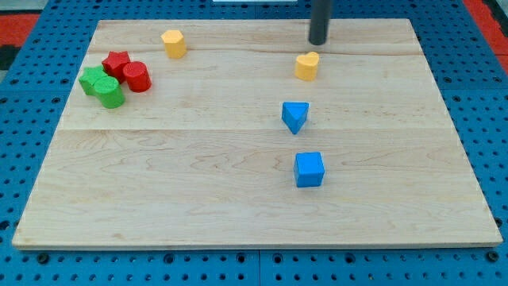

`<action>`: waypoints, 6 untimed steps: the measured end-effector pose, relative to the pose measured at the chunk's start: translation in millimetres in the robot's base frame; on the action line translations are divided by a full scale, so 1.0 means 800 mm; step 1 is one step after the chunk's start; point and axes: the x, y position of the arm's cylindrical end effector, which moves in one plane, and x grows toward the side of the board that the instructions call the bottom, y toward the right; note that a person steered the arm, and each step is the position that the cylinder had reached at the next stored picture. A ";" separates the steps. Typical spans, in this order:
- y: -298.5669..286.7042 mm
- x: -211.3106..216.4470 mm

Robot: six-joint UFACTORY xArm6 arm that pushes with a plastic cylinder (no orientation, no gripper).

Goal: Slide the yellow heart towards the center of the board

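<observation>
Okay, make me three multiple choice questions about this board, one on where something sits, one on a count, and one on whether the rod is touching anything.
1. Where is my tip relative to the yellow heart?
A. Toward the view's top, just above it
B. At the view's bottom left
C. Among the red blocks

2. How many blue blocks are there?
A. One
B. Two
C. Four

3. Is my tip touching the yellow heart?
A. Yes, pressed on it
B. No, a small gap shows
C. It is on top of it

Answers: 1 A, the rod ends just above the heart. 2 B, a blue triangle and a blue cube. 3 B, wood shows between them.
</observation>
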 end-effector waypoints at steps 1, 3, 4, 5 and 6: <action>0.016 0.041; -0.047 0.057; -0.061 0.077; -0.071 0.097; -0.117 0.100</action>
